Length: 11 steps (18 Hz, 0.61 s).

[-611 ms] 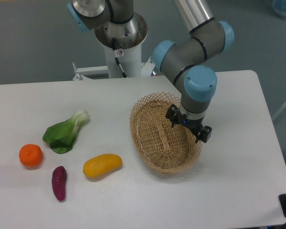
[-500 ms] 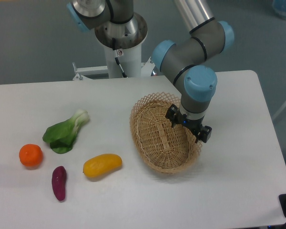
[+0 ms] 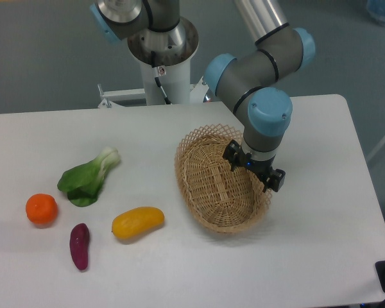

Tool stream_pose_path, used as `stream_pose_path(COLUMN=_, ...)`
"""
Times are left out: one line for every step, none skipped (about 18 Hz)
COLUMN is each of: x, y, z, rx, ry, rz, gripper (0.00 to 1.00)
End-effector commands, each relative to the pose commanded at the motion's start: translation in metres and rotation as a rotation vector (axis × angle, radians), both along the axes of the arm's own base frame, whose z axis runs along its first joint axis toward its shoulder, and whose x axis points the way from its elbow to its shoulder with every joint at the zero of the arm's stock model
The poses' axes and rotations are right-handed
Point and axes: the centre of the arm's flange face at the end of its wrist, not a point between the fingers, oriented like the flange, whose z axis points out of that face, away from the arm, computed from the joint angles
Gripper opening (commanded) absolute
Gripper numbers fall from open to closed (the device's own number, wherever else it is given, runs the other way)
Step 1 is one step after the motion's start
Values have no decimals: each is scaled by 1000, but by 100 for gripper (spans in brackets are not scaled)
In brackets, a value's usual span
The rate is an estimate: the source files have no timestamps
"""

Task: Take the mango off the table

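I'm at the very start: nothing is picked yet. My gripper [image 3: 255,172] hangs over the right side of the basket [image 3: 219,179], holding nothing that I can see; its jaws are spread wide. The mango [image 3: 137,222] lies on the tabletop [image 3: 321,212] well left of the basket, toward the front edge, with the sweet potato [image 3: 79,246] near its left. Next I'd judge a long reach left, then descend over the mango's middle.
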Motion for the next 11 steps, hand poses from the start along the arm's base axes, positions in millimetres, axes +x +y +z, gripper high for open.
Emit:
stream_pose_path(x=0, y=0, z=1, rx=3, ry=0, rz=3, gripper=100)
stream_pose_path(x=0, y=0, z=1, rx=6, ry=-2, rz=2, gripper=100)
stream_pose_path(x=1, y=3, z=3, rx=14, ry=-1, rz=-2, gripper=100)
stream_pose_path(x=3, y=8, z=6, rx=22, ry=2, rz=-8, gripper=100)
stream_pose_path(x=8, y=14, z=8, rx=28, ry=4, rz=-17, gripper=100)
stream_pose_path(x=10, y=16, z=8, rx=28, ry=4, rz=-23, gripper=100)
stream_pose_path(x=14, y=21, z=10, rx=31, ry=5, rz=-32, gripper=100)
stream_pose_path(x=20, y=27, z=10, rx=33, ry=7, rz=-37, gripper=100)
stream_pose_path(x=24, y=31, z=12, rx=40, ry=13, rz=-28, gripper=100)
stream_pose_path(x=30, y=37, z=13, rx=49, ry=14, rz=-19, gripper=100)
stream_pose_path(x=36, y=44, z=15, rx=67, ry=7, rz=-14, gripper=100)
